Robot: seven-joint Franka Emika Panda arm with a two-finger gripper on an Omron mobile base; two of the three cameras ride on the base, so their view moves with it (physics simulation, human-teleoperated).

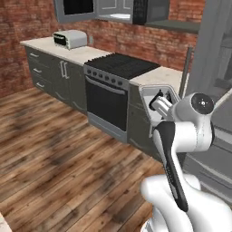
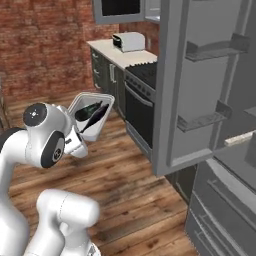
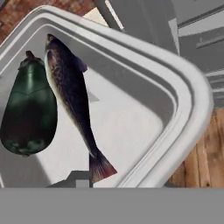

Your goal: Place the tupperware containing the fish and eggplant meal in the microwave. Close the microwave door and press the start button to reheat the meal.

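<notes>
The tupperware (image 1: 153, 94) hangs in the air, tilted, in front of the counter's end, and my gripper (image 1: 159, 102) is shut on its rim. From the right it appears as a pale tray (image 2: 87, 100) tipped up above my hand (image 2: 81, 133). Inside the tupperware (image 3: 175, 87) lies the meal: a dark speckled fish (image 3: 70, 92) beside a dark green eggplant (image 3: 28, 116). The microwave (image 1: 136, 9) hangs high on the brick wall above the stove, well above and left of the tupperware. Its door (image 1: 77, 9) stands swung open to the left.
A black stove (image 1: 120, 65) stands under the microwave between grey cabinets, and a toaster (image 1: 69, 39) sits on the counter to the left. The fridge (image 2: 235, 165) is close on the right, its open door (image 2: 200, 85) reaching toward the arm. Wooden floor (image 1: 54, 154) lies open to the left.
</notes>
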